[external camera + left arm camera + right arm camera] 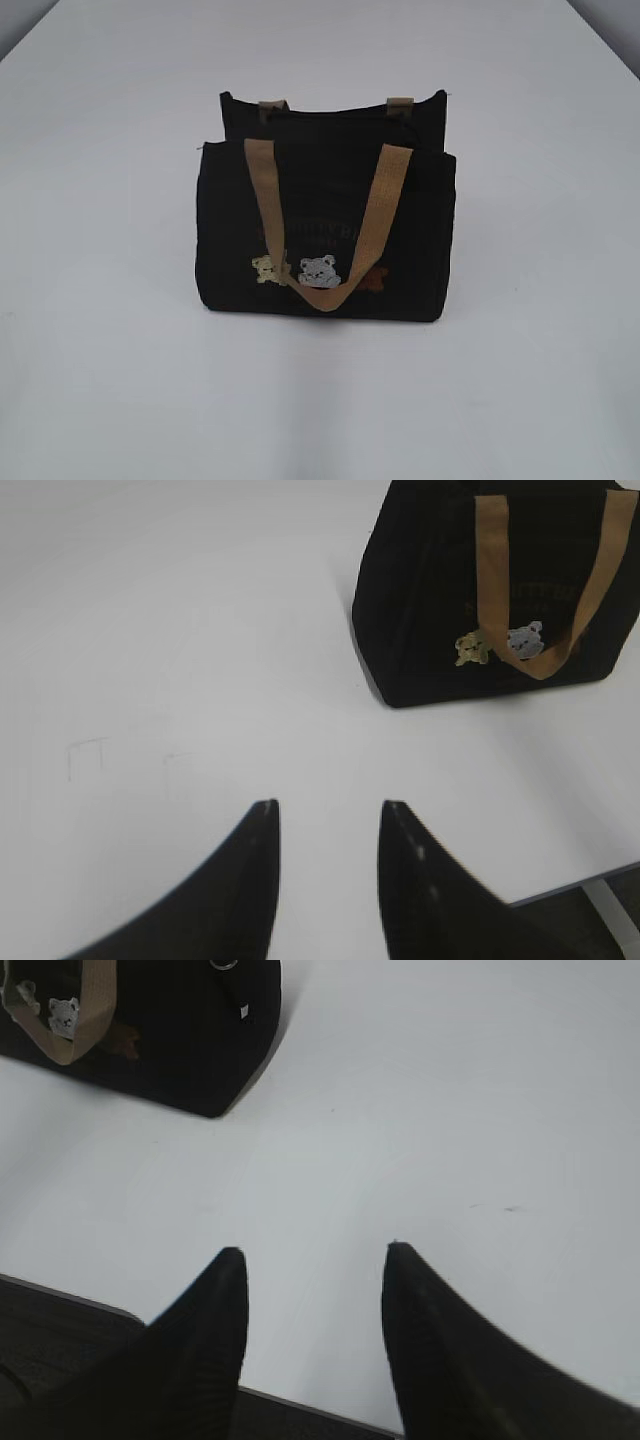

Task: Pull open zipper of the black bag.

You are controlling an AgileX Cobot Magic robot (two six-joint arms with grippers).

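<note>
The left gripper (326,815) fills the bottom of the left wrist view, its two dark fingers (250,880) parted with bare white table (180,660) showing through the gap; the jaws are released and grasp nothing. The right gripper (312,1260) sits at the bottom of the right wrist view, its fingers (430,1350) spread a little wider, also released over bare table near the table's front edge.

Further out, the bag (500,590) stands in the upper right of the left wrist view, well apart from the left gripper. A tan strap (545,655) loops down its front, with a cream bear patch (470,648) and a grey-white bear patch (524,640) just beside the loop's bottom. In the right wrist view the bag occupies the upper left corner, well apart from the right gripper, and a small round ring (223,964) shows at the very top edge of the frame, cut off by it.

In the exterior view the bag sits upright at the centre of the table, front toward the camera, with faint lettering above the patches. The zipper (330,112) runs as a dark line along the top rim between the rear strap ends; whether it is open or closed is hard to tell. Neither gripper appears in this view.
</note>
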